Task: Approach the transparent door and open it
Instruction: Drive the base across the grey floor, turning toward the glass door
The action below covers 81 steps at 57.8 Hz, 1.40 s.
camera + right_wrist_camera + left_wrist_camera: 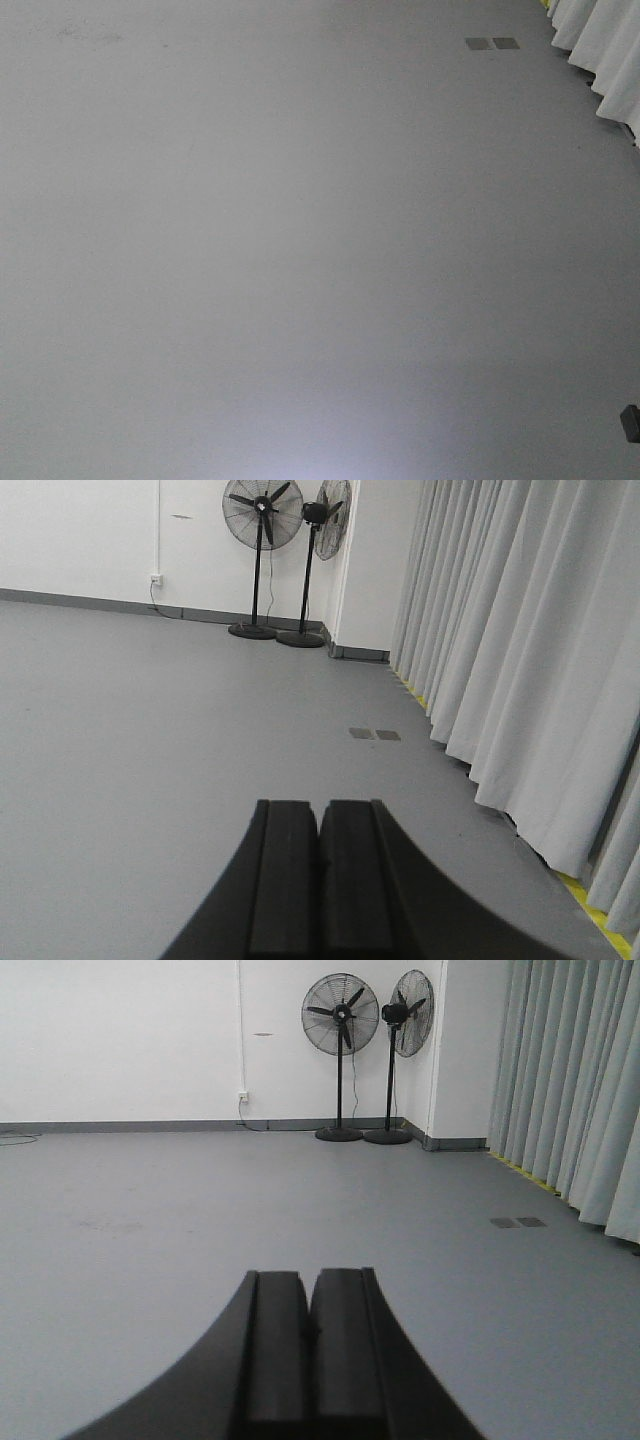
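Open grey floor (300,250) stretches ahead to a white wall (120,1040), where two pedestal fans (340,1020) stand near the corner. Pale curtains (520,660) edge the right side, with two small floor plates (492,43) near them. The left fingers (278,1350) and right fingers (285,880) are pressed together, holding nothing. The transparent door shows in no view.

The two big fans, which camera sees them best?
The left wrist view: both fans stand whole by the white wall, heads, poles and round bases showing. The right wrist view has them too, but the picture's top edge clips their heads. The front-facing view shows floor and curtain, no fans.
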{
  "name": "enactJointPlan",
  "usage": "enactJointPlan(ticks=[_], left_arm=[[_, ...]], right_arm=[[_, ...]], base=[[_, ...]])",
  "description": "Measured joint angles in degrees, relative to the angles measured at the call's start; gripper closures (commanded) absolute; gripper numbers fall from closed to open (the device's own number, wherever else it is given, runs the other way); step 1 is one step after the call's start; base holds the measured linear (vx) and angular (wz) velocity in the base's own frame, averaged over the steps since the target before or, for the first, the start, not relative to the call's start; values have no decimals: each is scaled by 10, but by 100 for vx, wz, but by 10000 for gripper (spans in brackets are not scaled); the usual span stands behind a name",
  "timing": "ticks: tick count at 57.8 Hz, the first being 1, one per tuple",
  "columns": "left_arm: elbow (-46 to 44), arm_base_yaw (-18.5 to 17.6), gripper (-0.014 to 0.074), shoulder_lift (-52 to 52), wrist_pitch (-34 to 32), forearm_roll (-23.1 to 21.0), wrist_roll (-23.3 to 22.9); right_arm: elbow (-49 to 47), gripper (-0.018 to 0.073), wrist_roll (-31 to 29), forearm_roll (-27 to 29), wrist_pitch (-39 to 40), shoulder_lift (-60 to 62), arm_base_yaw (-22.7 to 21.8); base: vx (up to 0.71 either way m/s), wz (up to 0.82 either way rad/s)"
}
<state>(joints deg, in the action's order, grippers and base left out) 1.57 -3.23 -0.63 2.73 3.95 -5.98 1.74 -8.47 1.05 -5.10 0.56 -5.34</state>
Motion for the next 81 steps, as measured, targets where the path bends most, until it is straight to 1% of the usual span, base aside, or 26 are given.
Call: enactJointPlan(ticks=[42,81], left_arm=[[0,0,602,0,0,0,0],[0,0,602,0,0,0,0]], right_arm=[[0,567,0,0,0,0,0],[0,567,0,0,0,0,0]], base=[[2,0],[15,-2]])
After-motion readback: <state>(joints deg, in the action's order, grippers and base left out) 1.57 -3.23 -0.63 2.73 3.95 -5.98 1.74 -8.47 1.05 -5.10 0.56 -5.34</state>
